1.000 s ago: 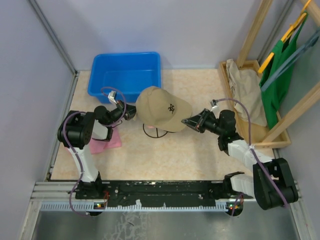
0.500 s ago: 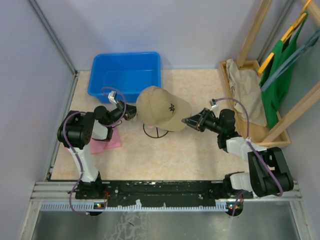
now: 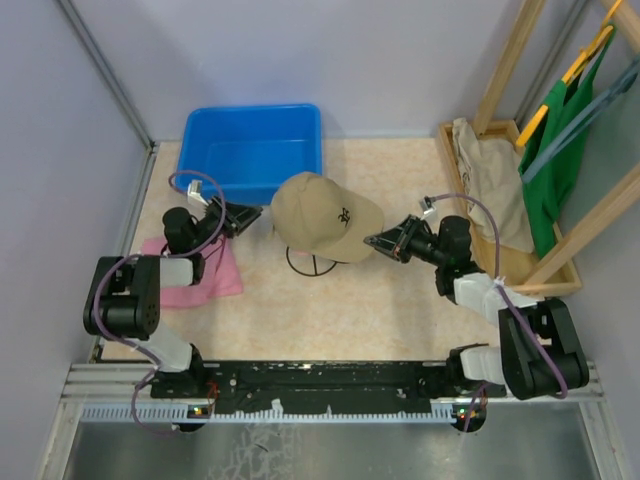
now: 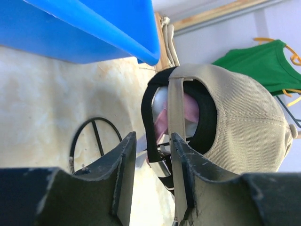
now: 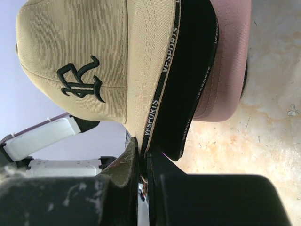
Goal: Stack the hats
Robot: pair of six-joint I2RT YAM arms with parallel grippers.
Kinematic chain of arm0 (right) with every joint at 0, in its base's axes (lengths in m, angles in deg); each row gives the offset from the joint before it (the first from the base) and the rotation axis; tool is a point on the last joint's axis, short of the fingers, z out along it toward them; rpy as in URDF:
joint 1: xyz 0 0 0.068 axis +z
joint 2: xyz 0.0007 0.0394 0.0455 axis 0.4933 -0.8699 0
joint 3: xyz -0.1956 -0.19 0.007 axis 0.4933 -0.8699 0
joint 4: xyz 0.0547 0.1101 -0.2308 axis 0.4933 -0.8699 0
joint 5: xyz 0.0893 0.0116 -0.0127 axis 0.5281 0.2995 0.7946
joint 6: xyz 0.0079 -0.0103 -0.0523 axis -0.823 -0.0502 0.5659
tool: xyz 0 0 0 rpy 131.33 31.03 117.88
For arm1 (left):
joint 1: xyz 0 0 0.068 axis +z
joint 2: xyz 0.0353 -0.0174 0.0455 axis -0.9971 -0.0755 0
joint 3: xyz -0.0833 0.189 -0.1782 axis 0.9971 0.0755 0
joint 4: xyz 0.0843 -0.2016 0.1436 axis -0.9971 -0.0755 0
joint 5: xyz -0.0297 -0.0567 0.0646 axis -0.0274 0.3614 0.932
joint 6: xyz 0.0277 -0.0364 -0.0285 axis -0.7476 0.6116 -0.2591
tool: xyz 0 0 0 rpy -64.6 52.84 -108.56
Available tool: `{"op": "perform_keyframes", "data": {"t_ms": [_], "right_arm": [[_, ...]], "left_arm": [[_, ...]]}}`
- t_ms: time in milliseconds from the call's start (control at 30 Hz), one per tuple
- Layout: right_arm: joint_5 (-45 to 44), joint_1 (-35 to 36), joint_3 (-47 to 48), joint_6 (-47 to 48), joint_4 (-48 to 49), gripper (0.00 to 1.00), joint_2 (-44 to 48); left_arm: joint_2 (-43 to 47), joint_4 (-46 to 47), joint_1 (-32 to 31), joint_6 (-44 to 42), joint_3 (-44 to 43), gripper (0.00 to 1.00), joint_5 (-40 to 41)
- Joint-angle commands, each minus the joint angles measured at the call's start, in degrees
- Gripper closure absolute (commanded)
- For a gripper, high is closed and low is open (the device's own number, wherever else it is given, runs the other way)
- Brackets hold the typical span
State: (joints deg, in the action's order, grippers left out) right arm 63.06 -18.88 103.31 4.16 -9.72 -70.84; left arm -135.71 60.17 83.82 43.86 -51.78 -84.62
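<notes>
On the beige worktop (image 3: 330,310), close to the left edge and nearer the front than anything else loose, a flat pink cloth (image 3: 205,275) lies under the left arm's forearm. Further in, the left gripper (image 3: 238,216) points toward the middle of the worktop, just beside the back of the stacked caps but apart from them. In the left wrist view its jaws stand open with nothing between them, aimed at the strap opening. At the centre a black wire stand (image 3: 310,262) carries the stack. The tan cap (image 3: 325,215) sits on top with its dark logo facing up and its brim toward the right edge. The right wrist view shows the black cap (image 5: 188,94) nested directly under it and the pink cap (image 5: 230,61) under that, with the three brims fanned slightly. Whether a fourth cap lies inside cannot be told. The right gripper (image 3: 374,241) reaches in from the right, its jaws closed on the edge of the tan cap's brim. At the far left stands a blue bin (image 3: 250,150). Along the right edge a wooden rack (image 3: 560,255) holds a beige garment (image 3: 490,190), with a green garment (image 3: 560,150) hanging above.
</notes>
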Motion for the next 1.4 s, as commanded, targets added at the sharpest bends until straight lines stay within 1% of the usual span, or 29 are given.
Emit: {"op": "perform_keyframes", "data": {"t_ms": [0,67,100,133,200,233,267,367,433,533,600,733,833,933,967,1000,1033,1067,1100,1200,1300,1367], "right_arm": [[-4.8,-1.3,1.7,2.3,-4.4,1.00,0.8],[-4.8,-1.3,1.6,2.2,-4.2,1.00,1.1],[-5.2,-1.3,1.5,2.2,-4.3,0.98,1.5],[-5.6,-1.3,1.5,2.3,-4.8,0.91,2.0],[-6.8,-1.3,1.5,2.9,-6.1,0.81,3.8],[-7.4,-1.3,1.6,3.3,-7.3,0.73,4.6],[-7.8,-1.4,1.6,3.9,-8.3,0.70,5.4],[-9.3,-1.8,1.9,5.8,-12.0,0.65,7.5],[-9.6,-2.5,1.5,6.9,-13.6,0.64,8.7],[-10.1,-3.8,0.6,8.4,-15.9,0.57,10.4],[-11.5,-4.3,0.4,10.5,-18.5,0.50,11.9],[-16.0,-4.4,0.8,14.8,-24.7,0.44,15.9],[-18.2,-4.4,1.2,17.3,-28.1,0.42,19.7],[-19.9,-4.4,1.7,19.7,-31.7,0.41,23.0],[-20.1,-4.4,1.8,20.4,-32.1,0.41,24.2],[-20.5,-4.4,1.8,20.8,-33.1,0.41,25.4],[-20.6,-4.4,1.7,21.2,-33.6,0.41,26.4],[-20.6,-4.4,1.5,21.4,-34.1,0.41,27.4],[-20.6,-4.4,1.5,21.5,-34.5,0.41,28.3],[-20.0,-4.4,0.9,21.6,-35.5,0.41,30.4],[-20.1,-4.4,0.5,21.7,-36.2,0.41,31.9],[-20.3,-4.4,0.2,21.7,-36.7,0.41,32.7]], "left_arm": [[4.2,-8.8,1.4,-4.9,-0.1,0.57,2.9],[5.8,-13.5,1.9,-7.6,-1.7,0.57,3.4],[6.7,-15.5,2.0,-8.8,-2.2,0.56,3.8],[7.9,-17.0,2.2,-9.6,-2.6,0.55,4.3],[9.4,-19.4,2.5,-10.7,-3.4,0.55,5.2],[9.9,-20.4,2.6,-11.1,-4.0,0.54,5.4],[10.3,-21.2,2.7,-11.5,-4.5,0.54,5.4],[11.4,-22.6,2.9,-11.7,-5.4,0.54,5.6],[12.3,-23.9,2.9,-12.4,-5.7,0.54,5.8],[14.6,-27.5,2.8,-14.6,-6.0,0.54,6.7],[16.9,-31.6,2.9,-16.8,-5.9,0.52,7.8],[21.9,-39.9,2.9,-22.2,-5.6,0.46,13.1],[25.4,-47.0,3.0,-26.3,-5.6,0.44,16.6],[28.7,-51.2,3.0,-28.8,-4.6,0.43,20.5],[29.4,-51.5,3.0,-30.1,-4.1,0.49,22.0],[29.8,-51.3,3.0,-31.5,-3.5,0.61,24.0],[29.7,-51.2,2.9,-32.8,-3.6,0.81,26.2],[28.6,-51.1,3.0,-33.9,-4.3,0.95,27.8],[27.5,-50.3,2.9,-35.3,-5.4,1.00,28.3],[19.7,-49.2,2.9,-38.1,-10.5,1.00,26.4],[11.2,-49.3,2.8,-38.0,-16.6,1.00,24.0],[6.6,-47.6,2.5,-37.8,-19.9,1.00,23.7]]}}
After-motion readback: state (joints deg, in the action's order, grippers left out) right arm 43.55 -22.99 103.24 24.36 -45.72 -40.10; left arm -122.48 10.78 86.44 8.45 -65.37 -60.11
